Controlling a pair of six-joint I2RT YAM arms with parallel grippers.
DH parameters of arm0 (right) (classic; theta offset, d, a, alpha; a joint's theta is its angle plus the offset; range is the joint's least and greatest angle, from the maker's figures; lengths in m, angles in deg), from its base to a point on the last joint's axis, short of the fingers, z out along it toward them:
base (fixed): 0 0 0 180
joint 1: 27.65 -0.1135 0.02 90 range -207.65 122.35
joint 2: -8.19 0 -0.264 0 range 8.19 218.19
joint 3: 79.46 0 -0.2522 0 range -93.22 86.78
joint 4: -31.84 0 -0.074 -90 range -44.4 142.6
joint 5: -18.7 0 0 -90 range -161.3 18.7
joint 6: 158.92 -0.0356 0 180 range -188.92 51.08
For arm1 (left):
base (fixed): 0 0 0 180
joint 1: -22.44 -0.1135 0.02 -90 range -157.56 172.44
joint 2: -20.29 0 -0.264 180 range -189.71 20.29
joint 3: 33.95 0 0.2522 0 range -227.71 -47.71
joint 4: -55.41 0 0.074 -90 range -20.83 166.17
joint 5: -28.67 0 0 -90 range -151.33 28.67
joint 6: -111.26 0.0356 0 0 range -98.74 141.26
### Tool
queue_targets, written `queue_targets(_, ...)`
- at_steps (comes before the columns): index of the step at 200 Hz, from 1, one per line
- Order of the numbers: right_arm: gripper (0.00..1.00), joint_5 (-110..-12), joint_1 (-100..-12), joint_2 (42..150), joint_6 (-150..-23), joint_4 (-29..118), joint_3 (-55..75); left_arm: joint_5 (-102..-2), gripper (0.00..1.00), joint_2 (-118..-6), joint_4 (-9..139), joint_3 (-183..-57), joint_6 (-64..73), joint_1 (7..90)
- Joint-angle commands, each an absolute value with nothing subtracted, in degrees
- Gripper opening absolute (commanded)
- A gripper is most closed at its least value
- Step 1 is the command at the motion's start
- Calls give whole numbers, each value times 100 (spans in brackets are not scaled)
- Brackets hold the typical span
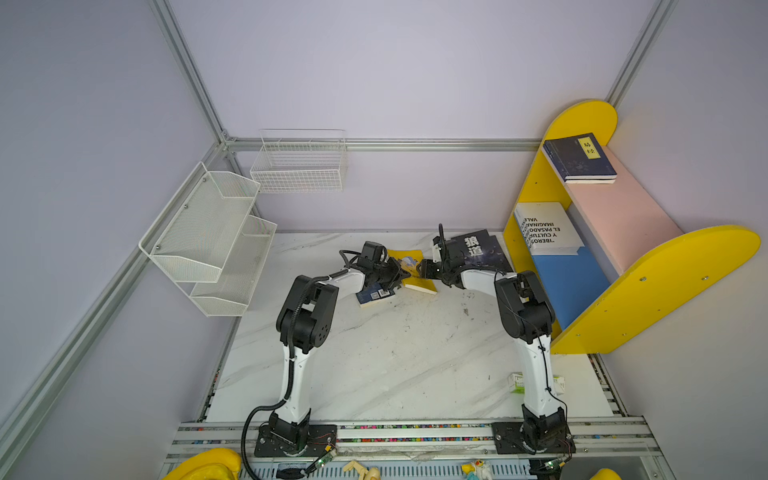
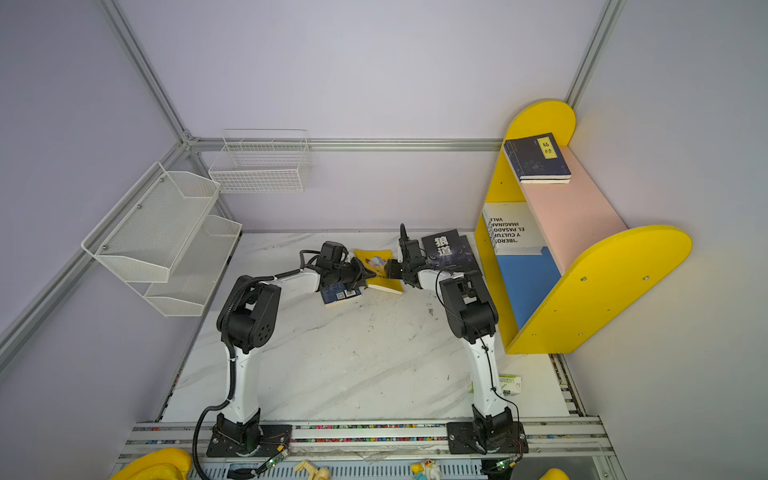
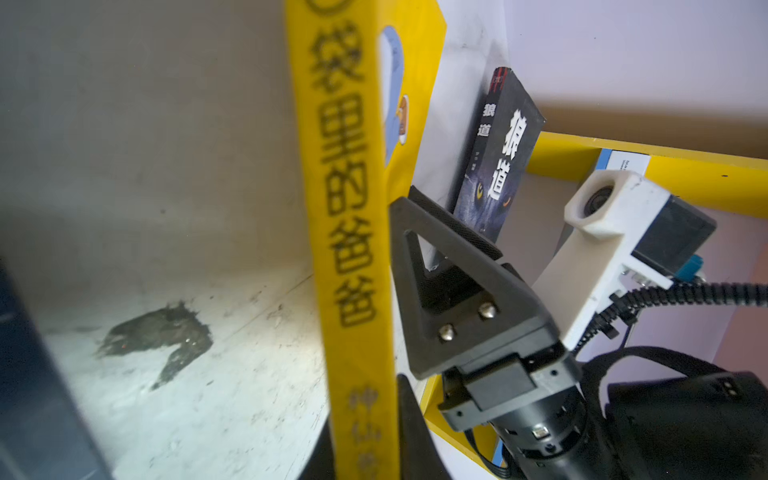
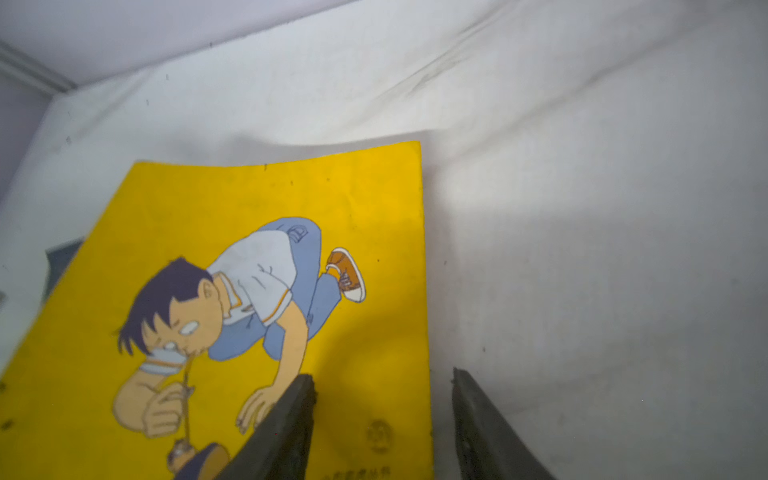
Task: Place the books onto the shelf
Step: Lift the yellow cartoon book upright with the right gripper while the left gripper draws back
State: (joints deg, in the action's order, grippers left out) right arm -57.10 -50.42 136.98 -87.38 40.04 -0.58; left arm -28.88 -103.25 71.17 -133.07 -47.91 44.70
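Pinching the yellow book: stock of the scene

**Left end effector** (image 1: 401,276): You have its jaws pressed together on the spine side of the yellow book (image 1: 409,257). In the left wrist view the dark fingers (image 3: 415,440) flank the yellow spine.

**Right end effector** (image 1: 422,268): Your jaws here stand spread and grip nothing. In the right wrist view one finger lies over the cartoon cover, and its mate lies over bare worktop (image 1: 395,365) just beside the book's edge.

**Yellow book:** It sits at the far middle of the worktop, between your two end effectors. Its spine side is raised off the surface.

**Navy book** (image 1: 374,296): It lies flat, just beside the yellow book and partly under the left end effector.

**Dark book with white Chinese title** (image 1: 478,247): It lies flat on the worktop, near the foot of the shelf (image 1: 665,274).

**Shelf:** It stands at the right of the worktop.
- The pink upper board bears a navy book with yellow label (image 1: 579,158).
- The blue lower board bears the white book with black lettering (image 1: 548,228).

**Sundries:**
- A green-and-white box (image 1: 517,382) sits by the right arm's base.
- A white mesh rack (image 1: 208,232) and a wire basket (image 1: 299,166) hang on the left.
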Motion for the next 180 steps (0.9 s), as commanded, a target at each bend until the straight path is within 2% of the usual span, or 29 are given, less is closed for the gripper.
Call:
queue_targets(1, 72, -5714, -5007, 13346, -9607, 4522, 209, -2723, 11, -9676, 6781, -13319, -4448, 4542)
queue_targets(35, 84, -5418, -4750, 11970, -11025, 3584, 1010, -2792, 10, -9565, 6979, -13762, -4343, 4465)
queue_targets(73, 87, -4593, -4602, 10896, -12641, 1922, 2132, -2803, 9, -9727, 7105, -14941, -4377, 4286)
queue_targets(89, 87, -4241, -4658, 10823, -13485, 958, 2497, -2925, 8, -9800, 7098, -15399, -4404, 4250)
queue_targets(113, 86, -4320, -4882, 10794, -14331, -61, 2882, -3178, 8, -9879, 6861, -15771, -4578, 4239)
queue_targets(180, 74, -4855, -5367, 11415, -14935, -1660, 2472, -3549, 8, -9742, 5896, -15399, -5354, 4248)
